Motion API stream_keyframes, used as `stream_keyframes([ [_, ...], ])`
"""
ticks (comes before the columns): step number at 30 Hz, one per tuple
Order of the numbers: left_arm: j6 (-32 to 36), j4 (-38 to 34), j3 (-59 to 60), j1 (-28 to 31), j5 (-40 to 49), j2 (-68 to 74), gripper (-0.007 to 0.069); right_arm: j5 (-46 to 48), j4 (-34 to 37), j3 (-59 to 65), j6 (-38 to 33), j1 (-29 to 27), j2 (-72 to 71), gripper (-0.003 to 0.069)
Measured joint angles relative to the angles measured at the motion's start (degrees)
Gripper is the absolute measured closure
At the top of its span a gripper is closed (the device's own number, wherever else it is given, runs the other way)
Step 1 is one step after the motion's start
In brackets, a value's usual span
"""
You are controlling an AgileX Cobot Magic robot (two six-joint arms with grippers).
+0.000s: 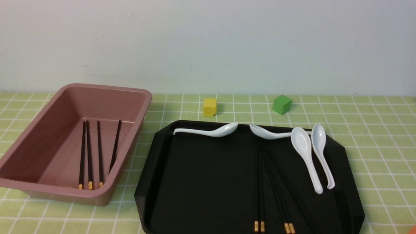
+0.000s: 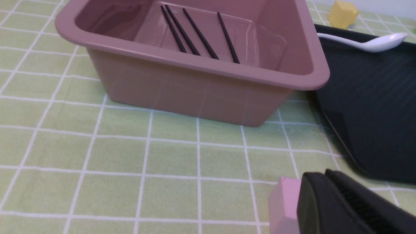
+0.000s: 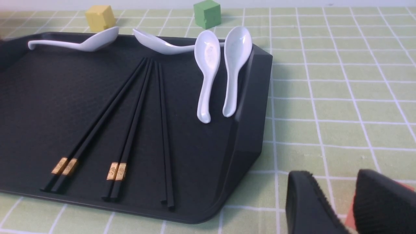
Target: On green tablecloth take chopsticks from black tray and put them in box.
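- Done so far: I count four chopsticks (image 1: pixel 94 152) lying on the floor of the box (image 1: pixel 39 130), gold ends toward the near wall. The box stands on the green tablecloth (image 1: pixel 373 117), just left of the black tray (image 1: pixel 195 182).
- Left to do: I judge six sticks remain on the tray, as three pairs (image 3: pixel 130 117) fanning out from a common point near the white spoons (image 3: pixel 208 65). Two pairs show gold bands; the third shows none.
- Progress estimate: somewhat under half complete.
- Right gripper (image 3: pixel 338 198): low over the cloth, just off the tray's near right corner. Its fingers stand a narrow gap apart and hold nothing.
- Left gripper (image 2: pixel 341 204): over the cloth in front of the box. Both fingers show, nearly closed.
- Neither arm appears in the front view.
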Motion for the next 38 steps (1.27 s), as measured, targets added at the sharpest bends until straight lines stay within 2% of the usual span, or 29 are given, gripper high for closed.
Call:
stream_keyframes([
  [38, -0.80, 0.00, 0.00, 0.00, 0.00, 0.00, 0.0564, 0.00, -0.03, 0.00, 0.00, 0.00, 0.00, 0.0419],
])
